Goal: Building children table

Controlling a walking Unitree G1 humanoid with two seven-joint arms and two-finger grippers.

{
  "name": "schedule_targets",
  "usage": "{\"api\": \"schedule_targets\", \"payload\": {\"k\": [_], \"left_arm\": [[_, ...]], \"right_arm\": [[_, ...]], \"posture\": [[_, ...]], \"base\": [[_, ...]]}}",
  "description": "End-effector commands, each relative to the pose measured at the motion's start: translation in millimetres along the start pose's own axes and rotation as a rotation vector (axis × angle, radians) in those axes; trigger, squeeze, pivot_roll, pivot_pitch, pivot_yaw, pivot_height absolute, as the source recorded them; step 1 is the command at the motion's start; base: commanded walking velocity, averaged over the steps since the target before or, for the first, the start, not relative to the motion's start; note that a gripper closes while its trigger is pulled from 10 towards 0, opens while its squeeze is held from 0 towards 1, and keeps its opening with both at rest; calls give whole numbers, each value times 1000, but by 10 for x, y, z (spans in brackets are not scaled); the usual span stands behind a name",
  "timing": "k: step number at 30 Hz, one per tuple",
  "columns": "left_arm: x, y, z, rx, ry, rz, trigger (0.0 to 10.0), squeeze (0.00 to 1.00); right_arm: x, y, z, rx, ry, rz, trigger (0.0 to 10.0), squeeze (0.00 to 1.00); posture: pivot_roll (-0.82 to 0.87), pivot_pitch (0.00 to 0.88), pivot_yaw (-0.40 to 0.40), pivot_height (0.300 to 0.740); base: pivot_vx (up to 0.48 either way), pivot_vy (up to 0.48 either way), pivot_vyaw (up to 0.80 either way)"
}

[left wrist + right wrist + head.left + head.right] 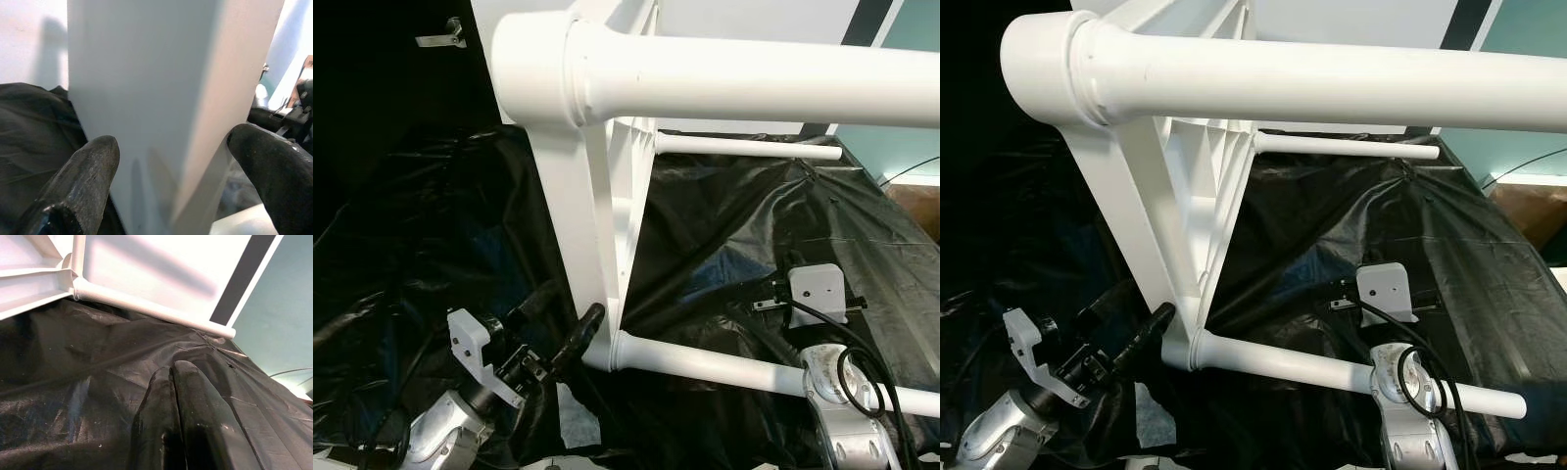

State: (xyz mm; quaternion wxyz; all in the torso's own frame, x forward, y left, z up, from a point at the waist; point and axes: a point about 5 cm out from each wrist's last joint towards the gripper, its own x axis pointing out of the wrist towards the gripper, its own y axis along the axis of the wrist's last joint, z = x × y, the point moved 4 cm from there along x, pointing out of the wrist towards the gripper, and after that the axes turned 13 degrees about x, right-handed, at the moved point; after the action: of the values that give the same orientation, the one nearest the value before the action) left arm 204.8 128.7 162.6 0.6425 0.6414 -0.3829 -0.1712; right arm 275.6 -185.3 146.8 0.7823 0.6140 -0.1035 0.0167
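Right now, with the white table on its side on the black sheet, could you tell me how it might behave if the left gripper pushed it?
The white table would probably move as one stiff piece, since its ribbed frame and legs look like rigid plastic. Resting on edge, it may tip rather than slide. The black sheet beneath looks slick and wrinkled, so it might bunch. The left gripper straddles the edge, which should steady it.

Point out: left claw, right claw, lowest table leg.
left claw (570, 321), left eye view, midway between its fingertips.
right claw (177, 369), right wrist view, between its closed fingertips.
lowest table leg (1283, 364), right eye view, mid-shaft.
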Motion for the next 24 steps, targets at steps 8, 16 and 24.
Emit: {"api": "schedule_targets", "payload": {"k": [8, 16, 24], "left_arm": [[152, 363, 1, -63, -58, 158, 10000, 0], [271, 411, 26, -42, -98, 161, 10000, 0], [312, 413, 18, -40, -103, 139, 10000, 0]], "right_arm": [[29, -25, 20, -16, -8, -11, 10000, 0], [68, -25, 40, -36, -26, -11, 10000, 0], [80, -27, 49, -43, -38, -14, 10000, 0]], "posture": [[21, 11, -60, 740], [15, 11, -55, 740], [13, 20, -50, 740]], "base": [[0, 0, 0], [0, 0, 0], [0, 0, 0]]}}
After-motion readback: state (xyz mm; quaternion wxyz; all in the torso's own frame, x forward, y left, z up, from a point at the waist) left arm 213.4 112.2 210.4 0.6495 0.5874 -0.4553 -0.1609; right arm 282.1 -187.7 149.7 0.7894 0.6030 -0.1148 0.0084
